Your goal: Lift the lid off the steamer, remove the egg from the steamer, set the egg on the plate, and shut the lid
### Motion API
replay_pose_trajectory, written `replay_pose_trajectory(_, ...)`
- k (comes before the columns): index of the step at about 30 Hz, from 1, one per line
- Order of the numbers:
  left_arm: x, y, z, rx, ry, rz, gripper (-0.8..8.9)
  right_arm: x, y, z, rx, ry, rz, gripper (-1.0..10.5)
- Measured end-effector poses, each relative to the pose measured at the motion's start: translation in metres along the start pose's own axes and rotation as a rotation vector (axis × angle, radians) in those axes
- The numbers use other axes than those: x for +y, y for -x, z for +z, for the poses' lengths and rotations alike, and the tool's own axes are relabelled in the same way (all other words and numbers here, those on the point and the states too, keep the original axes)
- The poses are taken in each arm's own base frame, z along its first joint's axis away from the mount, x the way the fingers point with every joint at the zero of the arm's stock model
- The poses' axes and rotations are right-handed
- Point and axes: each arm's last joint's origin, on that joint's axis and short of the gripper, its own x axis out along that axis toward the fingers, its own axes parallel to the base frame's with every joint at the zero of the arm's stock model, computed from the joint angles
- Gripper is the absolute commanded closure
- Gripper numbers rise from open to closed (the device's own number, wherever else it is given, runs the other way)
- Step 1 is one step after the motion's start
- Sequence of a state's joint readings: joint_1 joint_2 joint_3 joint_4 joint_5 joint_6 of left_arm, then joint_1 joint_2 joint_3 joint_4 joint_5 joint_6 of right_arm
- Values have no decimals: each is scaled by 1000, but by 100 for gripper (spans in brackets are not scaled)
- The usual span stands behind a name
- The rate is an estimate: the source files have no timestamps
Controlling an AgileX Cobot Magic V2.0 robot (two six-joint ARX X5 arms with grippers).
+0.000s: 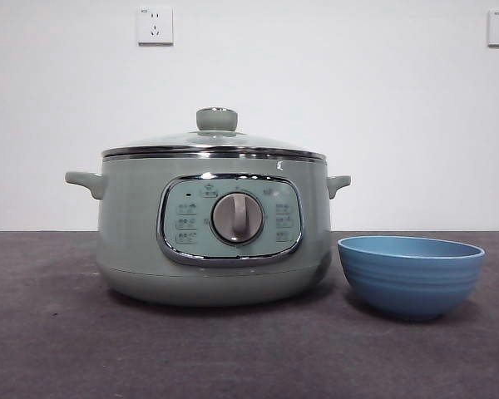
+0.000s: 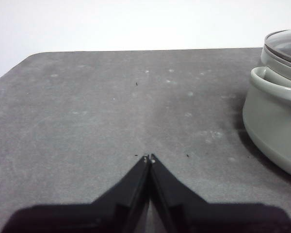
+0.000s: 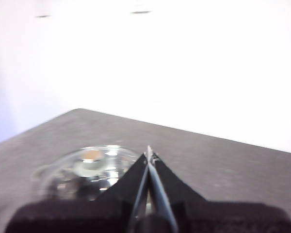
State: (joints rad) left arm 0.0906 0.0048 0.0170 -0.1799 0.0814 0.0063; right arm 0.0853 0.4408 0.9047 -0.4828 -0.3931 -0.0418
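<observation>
The pale sage-green steamer (image 1: 214, 233) stands on the dark table with its glass lid (image 1: 214, 141) shut on it, green knob on top. The blue plate (image 1: 410, 274), a small ridged bowl, stands to its right and looks empty. The egg is hidden. My left gripper (image 2: 149, 158) is shut and empty above bare table, with the steamer's side and handle (image 2: 276, 107) off to one side. My right gripper (image 3: 149, 154) is shut and empty, high above the lid (image 3: 89, 167), which is blurred. Neither gripper shows in the front view.
The dark grey table (image 1: 50, 332) runs to a white wall with two sockets (image 1: 154, 25). Its far edge and a rounded corner (image 2: 34, 54) show in the left wrist view.
</observation>
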Motion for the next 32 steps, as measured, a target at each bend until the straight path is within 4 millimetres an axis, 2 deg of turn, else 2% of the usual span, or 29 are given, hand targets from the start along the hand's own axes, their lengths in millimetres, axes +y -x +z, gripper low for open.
replay_pose_trajectory(9,0,0,0,0,0,0,817,-9,-11,-109,-99,78,-151,946)
replay_pose_trajectory(14,0,0,0,0,0,0,817,-11,-19,-168,-44,59,-151,946)
replay_pose_trajectory(17,0,0,0,0,0,0,817,-12,-23,-193,1,35,-148,946)
replay_pose_trajectory(23,0,0,0,0,0,0,817,-13,-25,-218,64,-11,-157,946)
replay_pose_trajectory(32,0,0,0,0,0,0,817,-14,-25,-223,120,-43,-214,946)
